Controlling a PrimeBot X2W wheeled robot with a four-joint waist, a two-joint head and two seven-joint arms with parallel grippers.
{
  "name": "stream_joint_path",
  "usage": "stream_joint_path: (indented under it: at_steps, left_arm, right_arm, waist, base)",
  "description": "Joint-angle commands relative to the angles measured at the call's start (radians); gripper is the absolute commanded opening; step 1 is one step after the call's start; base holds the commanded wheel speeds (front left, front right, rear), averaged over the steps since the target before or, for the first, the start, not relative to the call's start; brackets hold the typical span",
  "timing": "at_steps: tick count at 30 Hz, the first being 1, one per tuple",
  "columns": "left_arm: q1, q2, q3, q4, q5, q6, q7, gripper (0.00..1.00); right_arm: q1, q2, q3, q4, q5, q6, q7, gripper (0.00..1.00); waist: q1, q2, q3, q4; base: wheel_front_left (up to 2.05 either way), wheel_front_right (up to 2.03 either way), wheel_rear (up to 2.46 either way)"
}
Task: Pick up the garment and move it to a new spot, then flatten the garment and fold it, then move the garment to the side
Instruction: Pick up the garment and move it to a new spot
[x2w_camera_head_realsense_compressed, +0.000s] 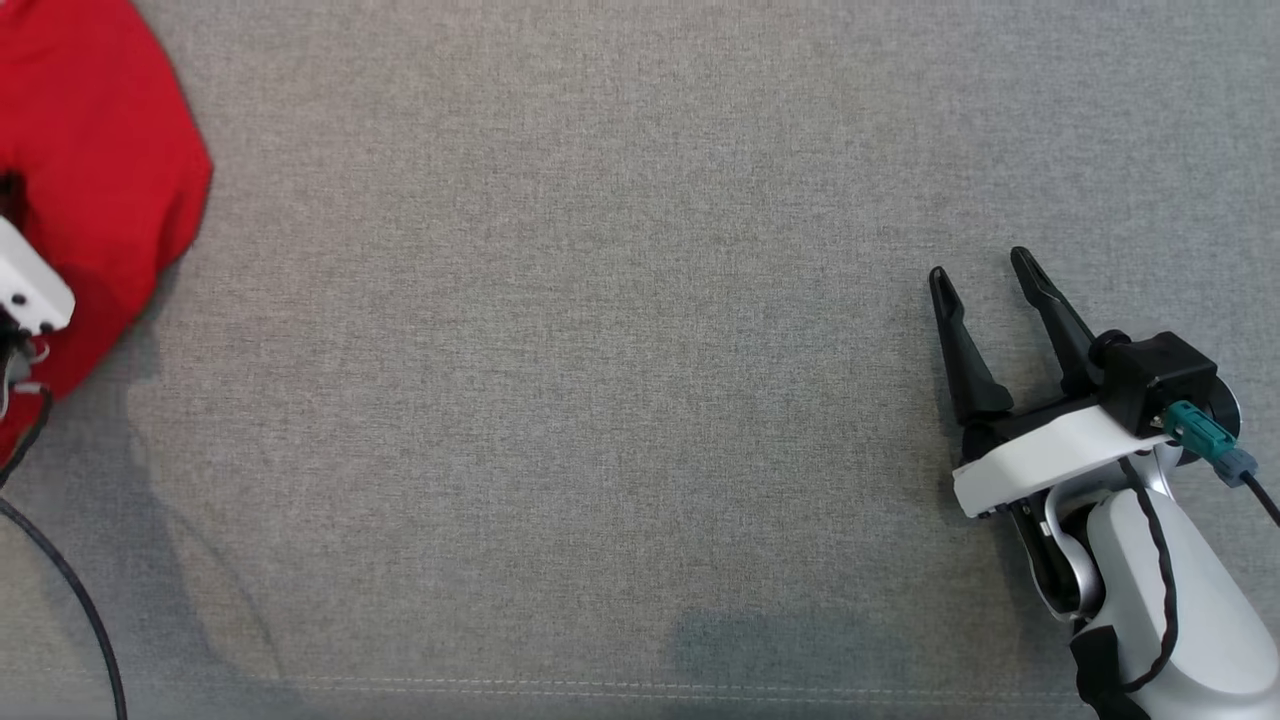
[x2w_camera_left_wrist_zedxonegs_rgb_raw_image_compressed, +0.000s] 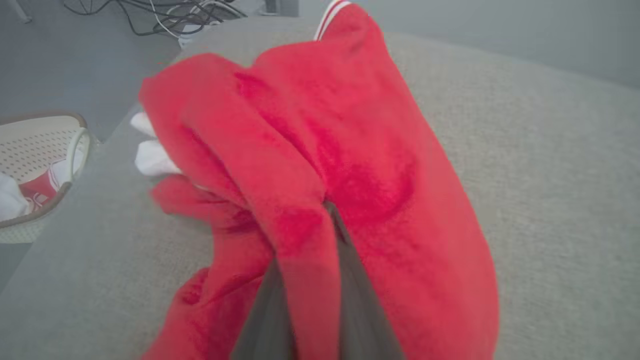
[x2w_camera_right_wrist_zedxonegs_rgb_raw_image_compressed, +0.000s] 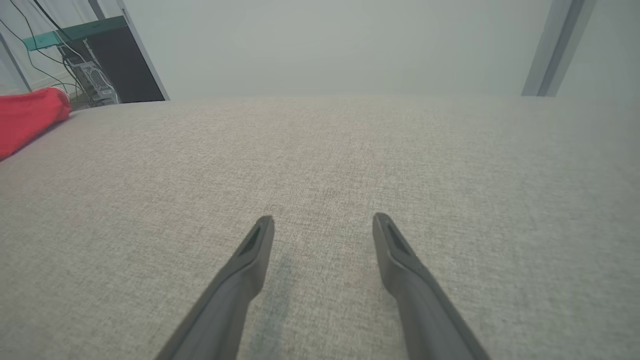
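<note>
Left gripper (x2w_camera_left_wrist_zedxonegs_rgb_raw_image_compressed: 331, 212) fingers are clenched on a fold of the red garment (x2w_camera_left_wrist_zedxonegs_rgb_raw_image_compressed: 380, 165), bunched far left on the grey surface (x2w_camera_head_realsense_compressed: 600, 350); right gripper (x2w_camera_head_realsense_compressed: 980, 265) fingers are spread, empty. If little cloth is pinched, the fold could be lost when lifted.

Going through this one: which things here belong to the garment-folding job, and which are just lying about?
Job:
- red garment, pinched by the shut left gripper
- right gripper, open and empty
- grey surface under the garment

Lying about:
- basket with other clothes
- cables
- dark cabinet
</note>
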Motion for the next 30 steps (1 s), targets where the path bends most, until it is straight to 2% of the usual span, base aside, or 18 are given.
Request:
stream_joint_path:
  at_steps: [1, 5, 14, 21, 29, 30]
  left_arm:
    - [-0.052, 0.053, 0.013, -0.049, 0.004, -0.009, -0.033, 0.00]
    - [-0.060, 0.031, -0.026, -0.142, -0.004, -0.013, -0.084, 0.00]
    - [-0.036, -0.006, -0.183, -0.438, -0.046, -0.013, -0.159, 0.00]
    - [0.046, -0.097, -0.303, -0.591, -0.077, -0.013, -0.202, 0.00]
    - [0.157, -0.213, -0.423, -0.646, -0.087, -0.013, -0.244, 0.00]
    - [0.157, -0.213, -0.423, -0.646, -0.087, -0.013, -0.244, 0.00]
  right_arm:
    - [0.001, 0.011, 0.013, -0.010, 0.005, 0.000, -0.013, 1.00]
    - [0.009, 0.017, 0.011, -0.005, 0.008, 0.000, -0.013, 1.00]
    - [0.028, 0.025, 0.007, 0.005, 0.020, 0.000, -0.013, 1.00]
    - [0.037, 0.029, -0.006, 0.007, 0.023, 0.000, -0.013, 1.00]
    - [0.062, 0.031, -0.022, 0.005, 0.023, 0.000, -0.013, 1.00]
    - [0.062, 0.031, -0.022, 0.005, 0.023, 0.000, -0.013, 1.00]
  waist:
    - [0.0000, 0.0000, -0.011, 0.002]
    - [0.0000, 0.0000, -0.034, 0.002]
    - [0.0000, 0.0000, -0.081, -0.013]
    - [0.0000, 0.0000, -0.114, -0.045]
    - [0.0000, 0.0000, -0.156, -0.093]
    - [0.0000, 0.0000, -0.156, -0.093]
  base:
    - [0.00, 0.00, 0.00]
    - [0.00, 0.00, 0.00]
    - [0.00, 0.00, 0.00]
    - [0.00, 0.00, 0.00]
    - [0.00, 0.00, 0.00]
    - [0.00, 0.00, 0.00]
